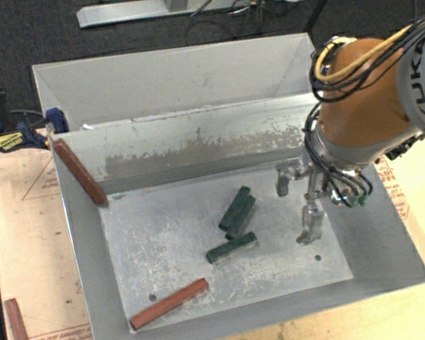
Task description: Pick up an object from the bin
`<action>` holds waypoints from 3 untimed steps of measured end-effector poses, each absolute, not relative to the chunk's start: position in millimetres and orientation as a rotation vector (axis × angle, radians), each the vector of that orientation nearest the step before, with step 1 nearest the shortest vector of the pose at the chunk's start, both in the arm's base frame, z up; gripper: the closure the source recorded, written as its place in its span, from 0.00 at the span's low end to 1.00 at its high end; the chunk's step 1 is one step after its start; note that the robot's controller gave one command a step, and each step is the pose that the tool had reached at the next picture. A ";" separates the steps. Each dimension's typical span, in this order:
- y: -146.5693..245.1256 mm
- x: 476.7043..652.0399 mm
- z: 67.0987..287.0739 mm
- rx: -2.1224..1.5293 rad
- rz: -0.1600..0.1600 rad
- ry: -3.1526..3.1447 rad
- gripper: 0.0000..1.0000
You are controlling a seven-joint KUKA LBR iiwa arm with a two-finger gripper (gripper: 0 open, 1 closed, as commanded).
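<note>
My gripper (pixel 298 203) hangs low over the right part of the bin floor, its two fingers spread apart with nothing between them, so it is open. To its left, apart from it, lies a dark green block (pixel 236 209), slanted. Just below that lies a second, thinner dark green block (pixel 231 247), nearly touching the first. Neither block is between the fingers.
A reddish-brown bar (pixel 169 303) lies near the bin's front left corner. Another brown bar (pixel 79 173) leans along the left wall at the back. The orange-covered arm comes in over the right rim. Bare floor lies under the gripper and along the back wall.
</note>
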State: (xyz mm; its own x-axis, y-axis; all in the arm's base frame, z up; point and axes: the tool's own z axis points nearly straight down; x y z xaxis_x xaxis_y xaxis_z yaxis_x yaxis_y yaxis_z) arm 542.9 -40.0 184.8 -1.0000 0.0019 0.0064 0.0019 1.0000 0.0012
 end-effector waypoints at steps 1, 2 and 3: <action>26.1 515.8 66.9 0.042 -0.004 -3.140 0.00; 24.1 517.6 71.2 0.040 -0.002 -3.144 1.00; 10.7 542.4 227.2 0.622 0.001 -3.089 1.00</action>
